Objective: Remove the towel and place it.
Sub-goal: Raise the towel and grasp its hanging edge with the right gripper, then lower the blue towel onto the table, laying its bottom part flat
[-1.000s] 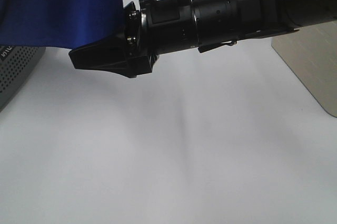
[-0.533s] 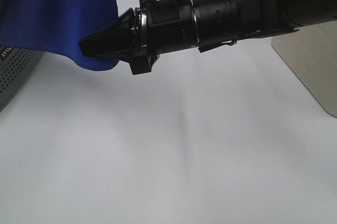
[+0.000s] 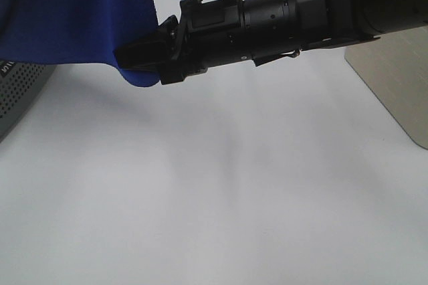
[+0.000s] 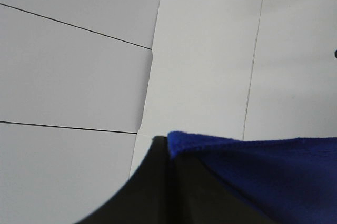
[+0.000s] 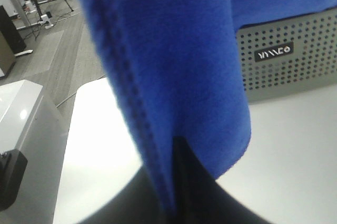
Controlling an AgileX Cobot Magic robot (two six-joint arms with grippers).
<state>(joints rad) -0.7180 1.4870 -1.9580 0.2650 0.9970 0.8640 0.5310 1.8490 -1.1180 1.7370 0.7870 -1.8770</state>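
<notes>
Both claws are clamping the towel right now. The right claw is reaching in from the right of the high view, fingers together on the towel's lower corner. Its wrist view is showing the hemmed edge running straight into the seam between the fingers, with no gap. The left claw isn't showing in the high view. Its own camera is showing fingers pressed together with blue cloth coming out at the tip, so we're reading that as clamped on another edge, likely the upper one, since the cloth is hanging as a sheet from above the frame. The towel is hanging in the air at the upper left, over the perforated grey basket, with its lower hem crossing the basket's top. We can't tell whether it's touching. None of it is lying on the white tabletop. We're guessing the two-point grip is there to keep the cloth spread, so it's going down flat without bunching. We're judging removal as already done and placing as not yet done. We're watching two risks: the thin corner pinch slipping, and the hem snagging on the basket.
</notes>
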